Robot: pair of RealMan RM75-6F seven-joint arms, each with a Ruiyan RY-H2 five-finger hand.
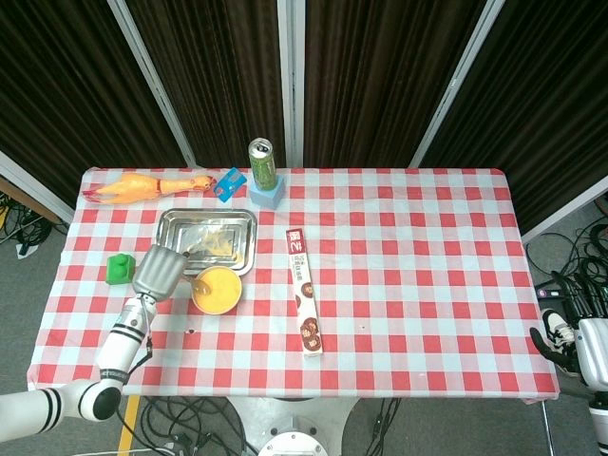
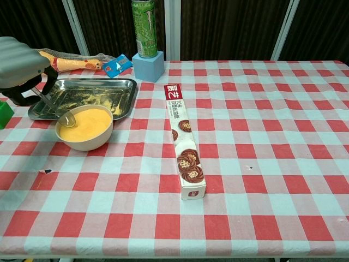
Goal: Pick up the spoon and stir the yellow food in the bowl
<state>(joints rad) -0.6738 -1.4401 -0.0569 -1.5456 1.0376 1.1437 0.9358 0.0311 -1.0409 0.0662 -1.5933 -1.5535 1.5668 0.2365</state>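
Two hands show from the head camera. The left hand (image 1: 157, 270) sits just left of the bowl (image 1: 216, 290) of yellow food, its fingers closed around the spoon (image 1: 193, 281), whose handle slants down toward the bowl's left rim. The right hand (image 1: 560, 339) hangs off the table's far right edge, well away from the bowl; whether its fingers are spread or curled cannot be told from here. Right behind the bowl lies a metal tray (image 1: 207, 237) smeared with yellow. Left of the bowl, beyond the hand, is a small green block (image 1: 120, 269). To the bowl's right a long cookie box (image 1: 304, 290) lies lengthwise. Further behind the bowl a green can (image 1: 262, 164) stands on a blue cube (image 1: 268, 194), with a blue card (image 1: 230, 184) and a rubber chicken (image 1: 144, 187) to its left. All rest on a red-and-white checked tablecloth (image 1: 418, 266).

From the chest camera, the left hand (image 2: 23, 71) is raised above and left of the bowl (image 2: 84, 129), gripping the spoon (image 2: 57, 111) by the handle. The spoon tilts steeply, its scoop at the bowl's left rim, at the edge of the yellow food (image 2: 87, 122). The tray (image 2: 87, 97) touches the bowl from behind. The cookie box (image 2: 184, 146) lies right of the bowl, apart from it. The can (image 2: 144, 21) on its cube (image 2: 148, 66) stands behind and right of the bowl.
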